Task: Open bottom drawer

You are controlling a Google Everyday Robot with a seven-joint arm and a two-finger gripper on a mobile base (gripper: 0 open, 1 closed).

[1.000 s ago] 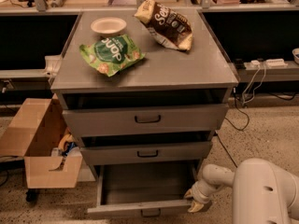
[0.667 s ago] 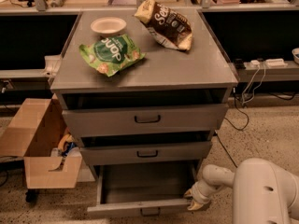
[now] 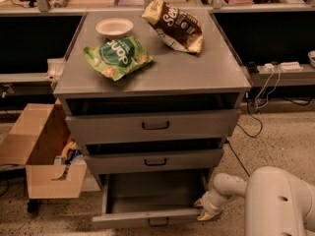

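The bottom drawer [image 3: 147, 216] is the lowest of three grey drawers. It stands pulled well out, and its plain grey interior [image 3: 155, 191] shows. Its small black handle [image 3: 158, 222] sits at the front's lower edge. My gripper [image 3: 201, 209] is at the drawer's right front corner, against the front panel's end. The white arm [image 3: 275, 200] reaches in from the lower right. The middle drawer [image 3: 155, 162] and the top drawer [image 3: 155, 126] are each out a little.
A green chip bag [image 3: 117, 57], a white bowl [image 3: 114, 27] and a brown snack bag [image 3: 174, 26] lie on the cabinet top. An open cardboard box [image 3: 42, 154] stands on the floor to the left. Cables run along the floor at right.
The drawer and my gripper look about the same as before. No clear movement shows.
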